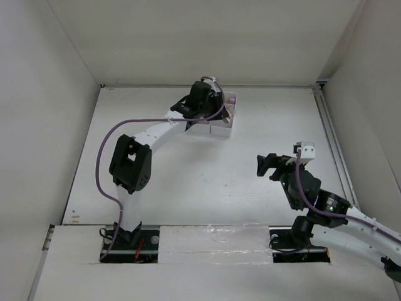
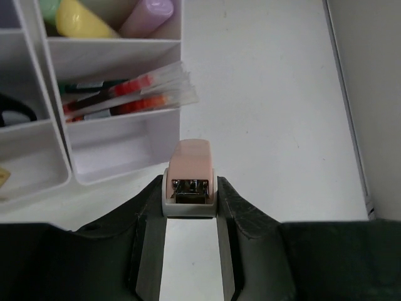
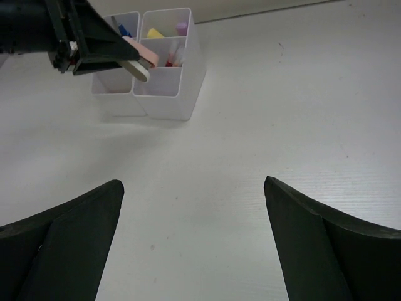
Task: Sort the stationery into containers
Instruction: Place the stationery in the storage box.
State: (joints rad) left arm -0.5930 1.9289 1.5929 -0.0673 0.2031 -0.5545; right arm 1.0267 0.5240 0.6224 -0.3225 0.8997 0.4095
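Note:
My left gripper (image 2: 191, 210) is shut on a small pink and white stapler (image 2: 192, 164), held in the air just in front of the white organizer tray (image 2: 119, 135). In the top view the left gripper (image 1: 203, 103) hangs over the tray (image 1: 222, 130) at the far middle of the table. The tray's compartments hold yellow (image 2: 78, 19), purple (image 2: 150, 11) and green (image 2: 49, 7) highlighters, red pens (image 2: 125, 94) and black scissors (image 2: 15, 110). The nearest compartment in that column is bare. My right gripper (image 1: 269, 166) is open and empty over the bare table (image 3: 194, 188).
The right wrist view shows the tray (image 3: 166, 94), the left gripper (image 3: 94, 44) and the stapler (image 3: 141, 59) at top left. White walls close in the table on three sides. A rail (image 1: 332, 144) runs along the right edge.

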